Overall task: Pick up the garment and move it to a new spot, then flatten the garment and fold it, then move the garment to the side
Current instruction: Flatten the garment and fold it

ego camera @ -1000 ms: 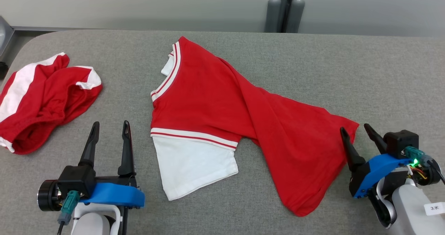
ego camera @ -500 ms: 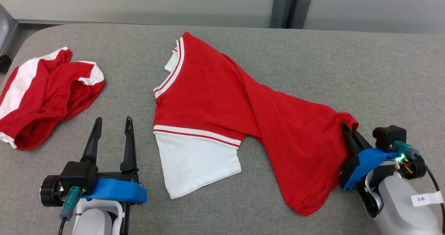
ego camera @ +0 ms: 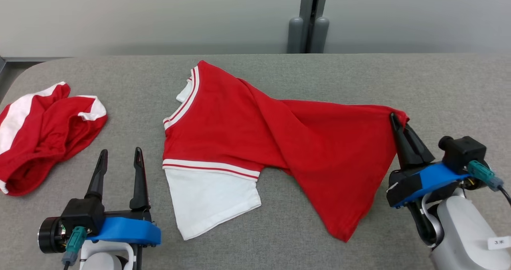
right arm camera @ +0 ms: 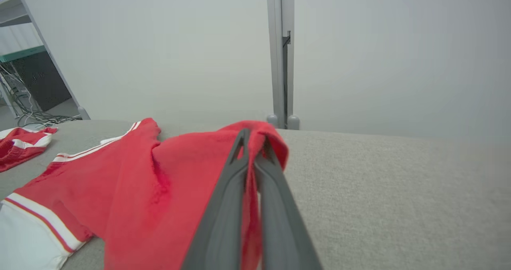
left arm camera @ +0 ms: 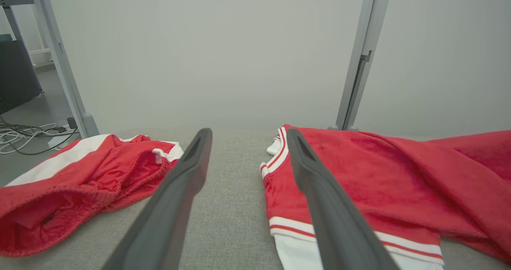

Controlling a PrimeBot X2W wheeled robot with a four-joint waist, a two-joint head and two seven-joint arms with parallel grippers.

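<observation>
The garment (ego camera: 255, 134) is a red shirt with white sleeves and striped trim, spread across the middle of the grey table (ego camera: 279, 70). My right gripper (ego camera: 399, 122) is shut on its right-hand corner and holds that corner lifted off the table; in the right wrist view the red cloth (right arm camera: 167, 182) is pinched between the closed fingers (right arm camera: 227, 190). My left gripper (ego camera: 119, 156) stands open near the front left, just left of the garment's white sleeve (ego camera: 209, 200), with nothing between its fingers (left arm camera: 175, 190).
A second red and white piece of clothing (ego camera: 44, 130) lies bunched at the table's left edge. A grey post (ego camera: 309, 18) stands behind the table against the pale wall. Bare table surface stretches to the right of the garment.
My right gripper closed on the garment's right corner and raised it up and back, stretching the cloth. The head camera has shifted. The left gripper stays open.
</observation>
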